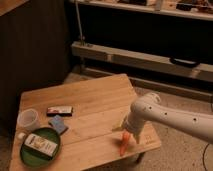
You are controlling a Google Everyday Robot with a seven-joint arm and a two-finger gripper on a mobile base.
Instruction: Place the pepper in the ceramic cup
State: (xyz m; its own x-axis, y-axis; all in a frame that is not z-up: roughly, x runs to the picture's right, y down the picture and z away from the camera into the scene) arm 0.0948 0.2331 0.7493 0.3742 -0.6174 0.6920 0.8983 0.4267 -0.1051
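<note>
The pepper (123, 145) is a slim orange-red vegetable lying near the front right edge of the wooden table (95, 95). My gripper (128, 133) hangs from the white arm right above the pepper's upper end, still several centimetres clear of it. The ceramic cup (28, 119) is a small pale round cup standing at the table's left side, far from the gripper.
A green plate (31, 156) at the front left holds a white packet (40, 144). A dark snack bar (60, 110) and a blue sponge-like block (58, 123) lie between the cup and the table's middle. A small white object (21, 135) sits by the plate.
</note>
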